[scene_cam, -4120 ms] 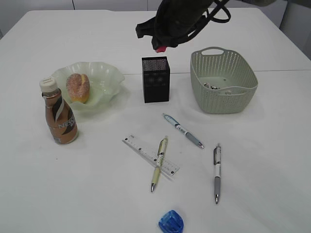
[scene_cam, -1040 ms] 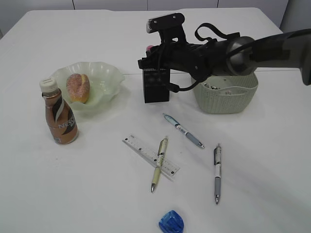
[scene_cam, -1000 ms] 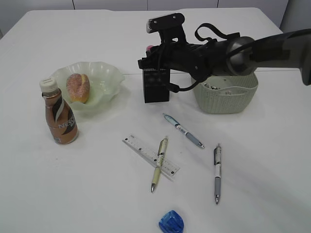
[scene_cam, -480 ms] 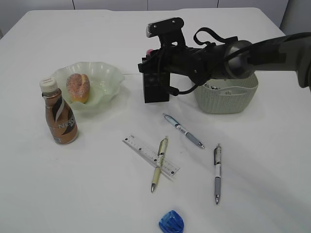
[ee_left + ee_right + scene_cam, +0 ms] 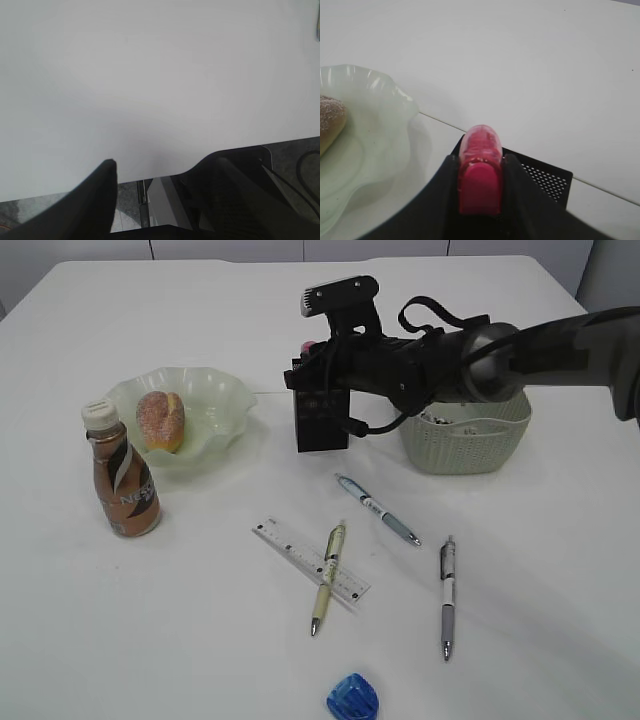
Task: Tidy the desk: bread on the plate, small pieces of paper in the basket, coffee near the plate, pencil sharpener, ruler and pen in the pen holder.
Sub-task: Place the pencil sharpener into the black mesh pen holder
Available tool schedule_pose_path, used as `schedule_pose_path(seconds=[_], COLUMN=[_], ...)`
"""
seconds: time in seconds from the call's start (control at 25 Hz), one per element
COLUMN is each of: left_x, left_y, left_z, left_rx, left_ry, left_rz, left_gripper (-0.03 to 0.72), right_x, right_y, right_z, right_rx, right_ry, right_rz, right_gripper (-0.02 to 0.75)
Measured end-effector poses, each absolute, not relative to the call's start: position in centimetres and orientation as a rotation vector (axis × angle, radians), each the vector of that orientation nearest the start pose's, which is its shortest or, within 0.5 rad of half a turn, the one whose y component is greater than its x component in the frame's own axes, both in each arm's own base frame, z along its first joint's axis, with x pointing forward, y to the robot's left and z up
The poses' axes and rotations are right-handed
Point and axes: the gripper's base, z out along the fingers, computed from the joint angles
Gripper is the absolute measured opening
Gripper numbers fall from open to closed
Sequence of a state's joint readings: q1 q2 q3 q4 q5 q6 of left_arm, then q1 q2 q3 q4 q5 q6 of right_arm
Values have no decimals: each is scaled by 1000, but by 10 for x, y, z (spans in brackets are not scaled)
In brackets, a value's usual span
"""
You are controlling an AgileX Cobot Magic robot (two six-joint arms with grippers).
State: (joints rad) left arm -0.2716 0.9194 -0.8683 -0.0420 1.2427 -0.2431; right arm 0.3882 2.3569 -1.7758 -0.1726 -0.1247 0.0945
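Pink pencil sharpener [image 5: 479,175] is sitting clamped between your right gripper [image 5: 480,186] fingers, which are pressing on both its sides. Directly below and behind those fingers, the black mesh pen holder [image 5: 540,177] is showing its open rim. The plate [image 5: 375,145] holding bread [image 5: 330,122] is lying off to the fingers' left. Your left gripper [image 5: 155,200] is hanging over the table edge [image 5: 150,100], and its fingers are parted.
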Motion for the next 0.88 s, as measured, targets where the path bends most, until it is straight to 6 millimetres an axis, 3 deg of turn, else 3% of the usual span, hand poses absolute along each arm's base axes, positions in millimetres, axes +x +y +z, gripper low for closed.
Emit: schedule_pose_path(seconds=[0.52,0.88], left_x=[135,135], left_y=[-41,-41], left_z=[317,317], left_rx=[31,31], left_ry=[2794,2794], left_rz=[-188,-188], left_gripper=[433,433], right_x=[502,502], right_y=[207,207], right_z=[163,163], right_rx=[-463,-463], right_ry=[1893,1893], right_rz=[227,227], right_gripper=[225,379])
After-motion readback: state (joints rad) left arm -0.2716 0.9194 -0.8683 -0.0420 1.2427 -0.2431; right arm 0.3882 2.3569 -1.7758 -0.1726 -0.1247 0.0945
